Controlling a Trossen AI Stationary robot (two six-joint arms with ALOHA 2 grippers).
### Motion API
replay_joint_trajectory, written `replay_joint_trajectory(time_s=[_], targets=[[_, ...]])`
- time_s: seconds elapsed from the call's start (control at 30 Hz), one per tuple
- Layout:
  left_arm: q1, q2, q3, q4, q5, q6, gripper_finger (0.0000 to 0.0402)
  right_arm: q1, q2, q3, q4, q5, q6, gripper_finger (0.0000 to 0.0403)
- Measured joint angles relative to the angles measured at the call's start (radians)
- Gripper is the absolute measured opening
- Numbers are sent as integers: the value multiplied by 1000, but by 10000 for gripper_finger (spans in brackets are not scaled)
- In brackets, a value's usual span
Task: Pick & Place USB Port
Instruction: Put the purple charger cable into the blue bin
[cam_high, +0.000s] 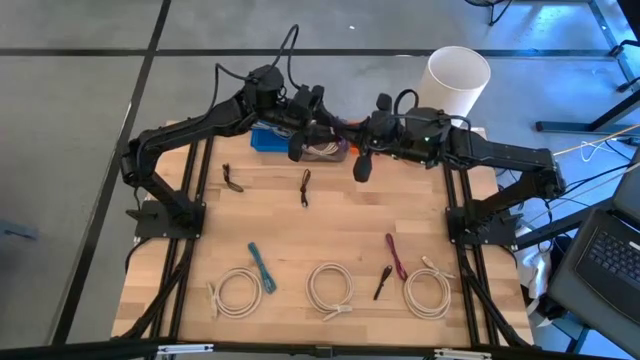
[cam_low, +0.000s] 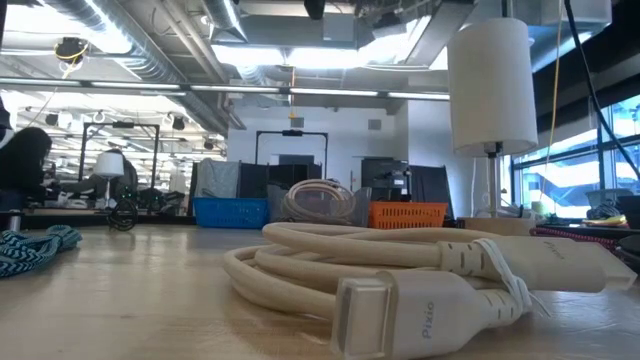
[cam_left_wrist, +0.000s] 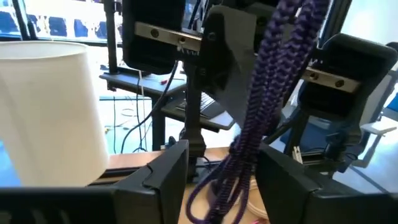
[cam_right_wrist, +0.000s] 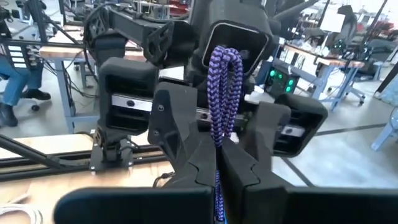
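A purple braided cable (cam_right_wrist: 224, 68) hangs between my two grippers above the bins at the table's far edge. My right gripper (cam_right_wrist: 217, 160) is shut on it and sits over the bins in the high view (cam_high: 362, 163). My left gripper (cam_left_wrist: 221, 155) is open and faces the right one (cam_high: 300, 146). Its two fingers stand on either side of the hanging cable (cam_left_wrist: 261, 118); I cannot tell whether they touch it. The cable's lower end (cam_left_wrist: 214, 196) drops out of view near a cream coil in a bin. My right gripper pinches the purple cable between its two shut fingers (cam_right_wrist: 202, 165). A folded loop of two strands (cam_right_wrist: 225, 59) sticks out past the fingertips. The rest hangs slack below the hold (cam_left_wrist: 249, 143), lifted off the table top.
A blue bin (cam_high: 266, 138) and a bin of cream cable (cam_high: 325, 150) sit under the grippers, with an orange bin (cam_low: 407, 214) beside them. A white cylinder (cam_high: 458, 80) stands far right. Cream coils (cam_high: 330, 287), a teal cable (cam_high: 262, 266), a maroon cable (cam_high: 395, 256) and short black cables (cam_high: 305, 187) lie on the wood.
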Motion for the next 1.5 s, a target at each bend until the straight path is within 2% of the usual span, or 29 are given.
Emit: replay_joint_trajectory(time_s=[0.07,0.17,0.23,0.43,0.53,0.73,0.87,1.03,1.2,1.37,1.5], targets=[[0,0,0,-5,0,5,131,0,1,0,4,0,-5,0],[0,0,0,-19,39,47,48,0,1,0,3,0,-4,0],[0,0,0,-19,61,48,24,0,1,0,4,-1,-4,0],[0,0,0,-19,62,44,24,0,1,0,5,3,-5,3],[0,0,0,-18,57,42,24,0,-1,0,5,28,-8,21],[12,0,0,-24,57,20,24,0,-11,0,-17,137,-8,110],[31,-1,1,-45,72,11,24,0,-35,0,-109,191,-7,180],[65,-3,1,-94,90,15,24,4,-98,0,-341,347,74,249],[115,-8,1,-180,121,29,24,28,-167,0,-639,476,282,281],[193,-23,1,-324,118,103,24,44,-220,0,-937,471,549,280],[275,-40,1,-446,94,196,24,45,-241,0,-1072,446,714,273]])
